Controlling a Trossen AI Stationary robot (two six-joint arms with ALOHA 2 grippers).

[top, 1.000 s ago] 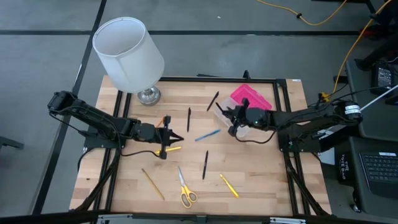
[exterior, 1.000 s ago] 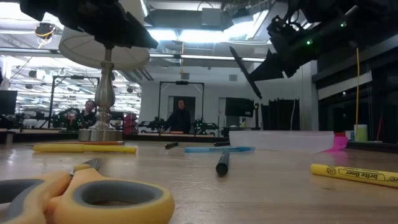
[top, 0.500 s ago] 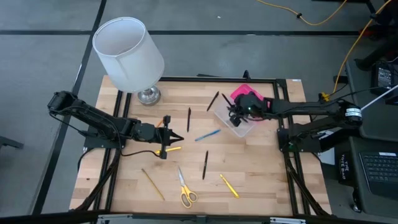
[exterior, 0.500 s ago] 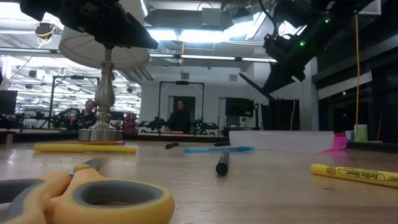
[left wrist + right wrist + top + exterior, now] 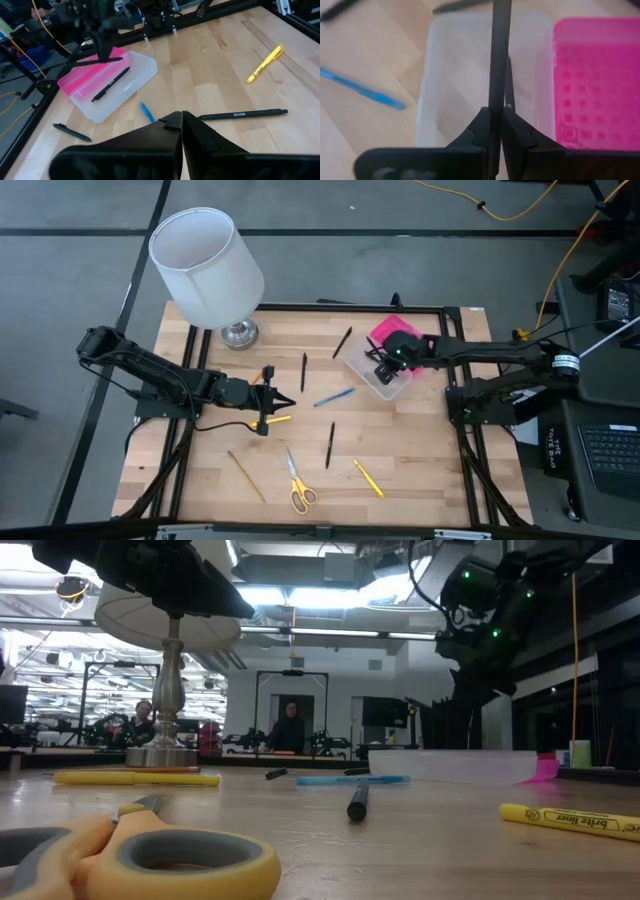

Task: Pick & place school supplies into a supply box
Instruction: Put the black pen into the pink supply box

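Note:
The supply box sits at the table's far right, its clear base beside its opened pink lid. One black pen lies in the base. My right gripper hangs over the base, shut on another black pen. My left gripper is shut and holds nothing, left of the table's middle. On the wood lie a blue pen, black pens, a yellow highlighter, a tan pencil and yellow-handled scissors. My right gripper pinches the black pen's shaft between its two fingers, which slant down from above. The pen runs out from the fingertips over the clear base and is lifted clear of it. In the left wrist view it shows nearly level. The fingers hide the pen's near end.
A white-shaded lamp on a metal foot stands at the far left corner. Two more black pens lie on the far half of the table. A black frame edges the table.
My right gripper has drawn a little toward the table's right edge, tipped steeply downward and rolled, still shut on the black pen. The pen, which slanted near the box's left edge, now sits over the box's clear base.

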